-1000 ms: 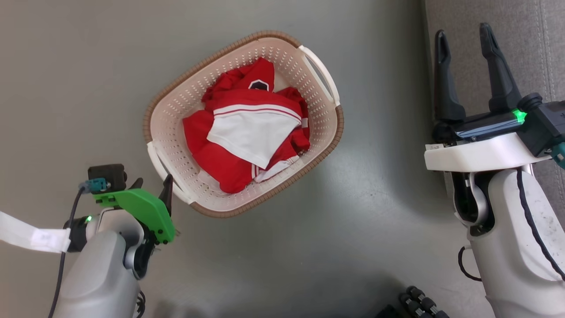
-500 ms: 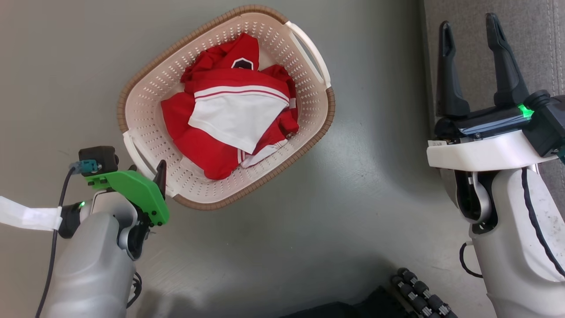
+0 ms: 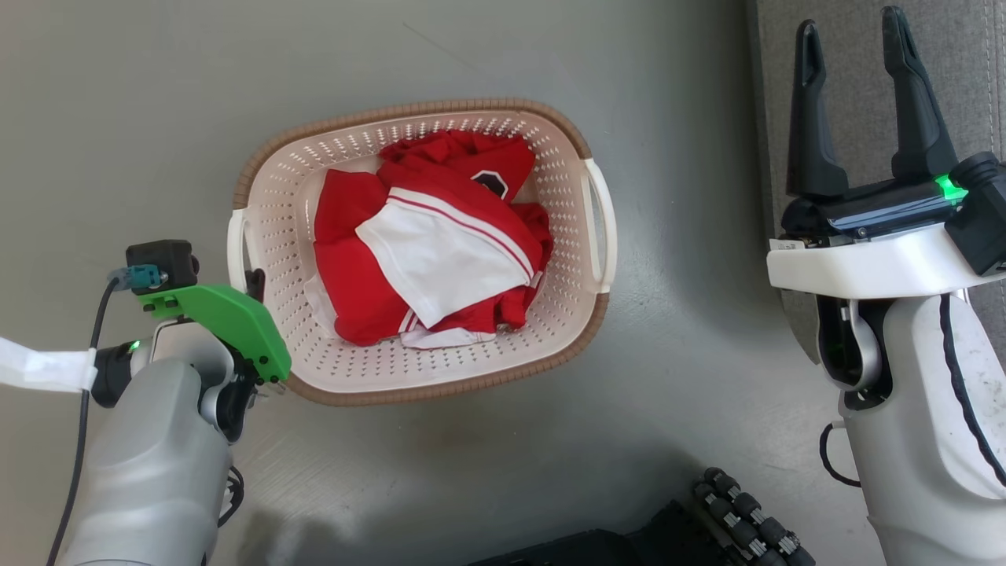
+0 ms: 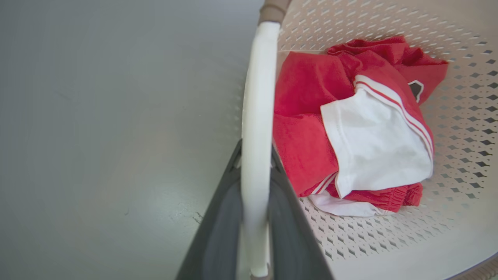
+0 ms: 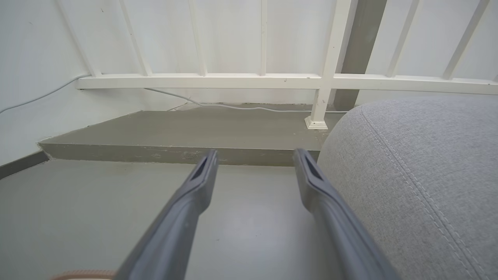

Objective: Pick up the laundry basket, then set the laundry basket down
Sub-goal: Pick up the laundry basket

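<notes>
Grey floor [image 3: 118,118], laundry basket [image 3: 440,365] — left gripper [image 4: 255,147] fingers clamp its nine-o'clock handle [image 4: 258,77] to lift; right gripper [image 3: 850,23] fingers gape, empty.

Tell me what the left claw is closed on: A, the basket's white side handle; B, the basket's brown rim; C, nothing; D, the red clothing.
A: in the left wrist view the dark fingers of the left claw clamp either side of the white handle of the laundry basket.

Open floor [image 3: 157,94] beyond laundry basket [image 3: 416,110] — grey sofa [image 5: 428,175] close beside right pincer [image 3: 850,22], raised step [image 5: 175,153] ahead
</notes>
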